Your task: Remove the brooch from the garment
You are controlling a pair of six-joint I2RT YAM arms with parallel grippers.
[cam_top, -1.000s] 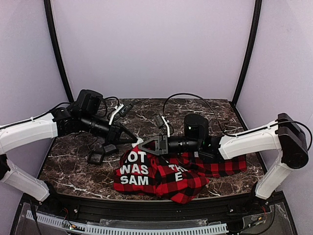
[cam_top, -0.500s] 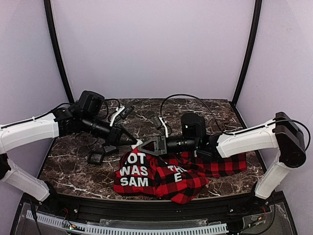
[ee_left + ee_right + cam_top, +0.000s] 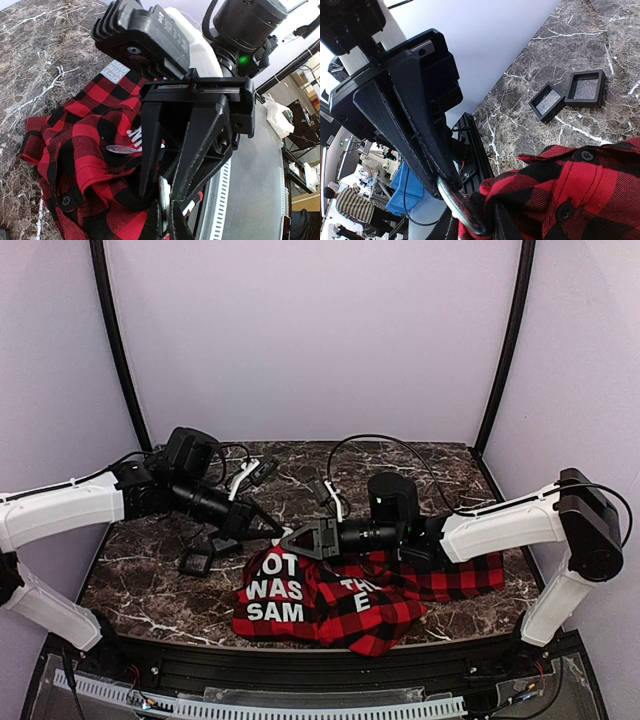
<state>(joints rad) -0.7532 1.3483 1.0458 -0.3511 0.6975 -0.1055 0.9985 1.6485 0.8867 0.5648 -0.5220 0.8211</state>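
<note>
Brooch [image 3: 454, 209] sits edge-on between the tips of my left gripper [image 3: 270, 532], whose fingers are pressed together on it. From my right wrist camera it reads as a thin, pale metallic arc at the end of those black fingers. Its lower rim runs down into a bunched fold of the garment [image 3: 340, 595], so I cannot tell whether it is free of the cloth or fastened to it.

My right gripper [image 3: 291, 538] faces the left one nose to nose, tips nearly touching, at the garment's far-left corner just above the white block letters. Its fingers stand a little apart with red-and-black plaid between them. Whether they pinch that fold or only flank it I cannot tell.

The garment lies crumpled on the near part of the marble table [image 3: 400, 465]. Its white-lettered plaid panels are toward my left side, and the plaid spreads toward my right arm, which reaches across above it. Two black buttons [image 3: 585, 155] show along a hem in my right wrist view. Two small black square frames [image 3: 547, 101] lie side by side on the bare marble to the left of the garment, apart from it and close to my left gripper.
</note>
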